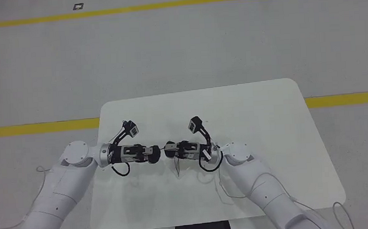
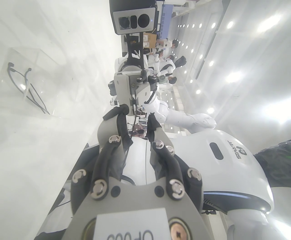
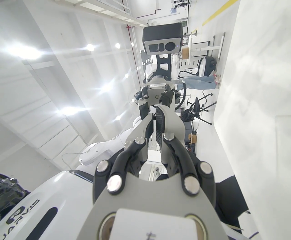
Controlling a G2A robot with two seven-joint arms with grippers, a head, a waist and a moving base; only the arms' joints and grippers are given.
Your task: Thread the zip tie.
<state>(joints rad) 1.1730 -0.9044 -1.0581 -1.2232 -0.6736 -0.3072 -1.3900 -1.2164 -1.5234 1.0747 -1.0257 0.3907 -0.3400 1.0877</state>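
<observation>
My two grippers face each other tip to tip above the middle of the white table. The right gripper has its fingers almost together, shut on a thin dark zip tie that reaches from its tips toward the left gripper. In the left wrist view the zip tie is a thin line running between the left gripper's fingers. The left gripper stands open, its black-taped fingertips apart, just short of the right gripper.
A clear box holding several black zip ties rests on the table below the right gripper. The table has rounded corners, with grey floor and yellow lines beyond.
</observation>
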